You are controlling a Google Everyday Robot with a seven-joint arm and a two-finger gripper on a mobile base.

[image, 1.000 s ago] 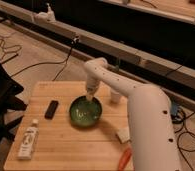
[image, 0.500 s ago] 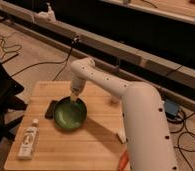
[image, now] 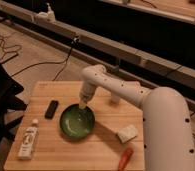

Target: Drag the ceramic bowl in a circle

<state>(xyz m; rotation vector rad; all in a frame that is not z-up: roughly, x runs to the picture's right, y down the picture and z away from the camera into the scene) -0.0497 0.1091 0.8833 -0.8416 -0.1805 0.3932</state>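
The ceramic bowl (image: 77, 121), round, shallow and glossy green, sits on the wooden table (image: 66, 155) a little left of its middle. My gripper (image: 83, 104) points down at the bowl's far rim and touches it there. The white arm (image: 156, 115) reaches in from the lower right and bends over the table's back half.
A black remote-like bar (image: 51, 108) lies just left of the bowl. A white bottle (image: 28, 141) lies near the front left corner. A pale block (image: 126, 133) and an orange item (image: 125, 158) lie at the front right. A whitish cup (image: 114, 98) stands behind the arm.
The bowl and gripper swung left across the table, then came back a little to the right and nearer the front edge.
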